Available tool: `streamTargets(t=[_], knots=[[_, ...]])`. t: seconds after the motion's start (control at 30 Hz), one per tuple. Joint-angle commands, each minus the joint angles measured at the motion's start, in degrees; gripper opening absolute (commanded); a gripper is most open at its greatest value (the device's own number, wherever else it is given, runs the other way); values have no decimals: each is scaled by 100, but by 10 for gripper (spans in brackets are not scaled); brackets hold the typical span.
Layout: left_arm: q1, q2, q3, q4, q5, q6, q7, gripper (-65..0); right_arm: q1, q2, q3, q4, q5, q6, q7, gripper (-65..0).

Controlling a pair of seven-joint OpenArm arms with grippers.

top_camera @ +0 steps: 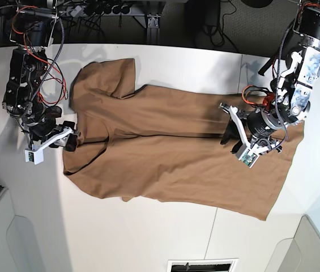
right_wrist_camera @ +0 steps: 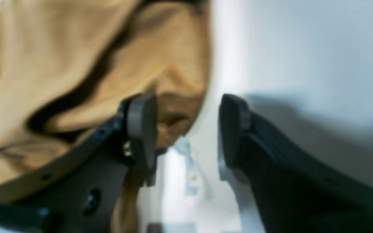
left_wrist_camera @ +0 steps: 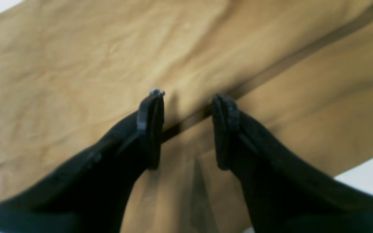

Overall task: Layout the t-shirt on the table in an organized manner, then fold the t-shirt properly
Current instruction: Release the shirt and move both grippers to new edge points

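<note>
base view: soft, creased tan t-shirt [top_camera: 171, 158] spread on smooth white table [top_camera: 148, 238].

The left gripper [left_wrist_camera: 188, 97] hangs over the t-shirt [left_wrist_camera: 92, 81] with its two black fingers [left_wrist_camera: 151, 129] spread apart and nothing between them. Tan fabric fills nearly everything beyond and beside the tips, lightly creased. A dark fold line runs diagonally behind the gripper, passing through the gap between the fingers and rising toward the upper right. White table [left_wrist_camera: 367, 174] shows past the cloth's edge at the lower right and along the far left.
</note>
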Motion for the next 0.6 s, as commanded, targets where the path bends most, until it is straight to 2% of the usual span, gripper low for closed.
streamTargets(t=[0.0, 0.03, 0.13, 0.17, 0.33, 0.57], knots=[[-94, -39, -48, 9, 24, 9, -127, -374, 87, -31, 4, 61, 120, 166, -33, -348], [-94, -28, -48, -61, 90, 9, -190, -374, 87, -87, 4, 61, 127, 221, -42, -387], [-96, -55, -50, -354, 400, 13, -339, -374, 90, -181, 4, 61, 129, 210, -37, -611], [-96, -55, -50, -472, 542, 17, -372, -374, 90, -179, 4, 61, 120, 214, -37, -650], [-127, -120, -50, -1036, 859, 365, -544, -374, 92, 11, 160, 203, 50, 216, 0, -650], [-129, -356, -50, -1080, 857, 507, -577, -375, 105, 516, 745, 909, 35, 216, -22, -650]])
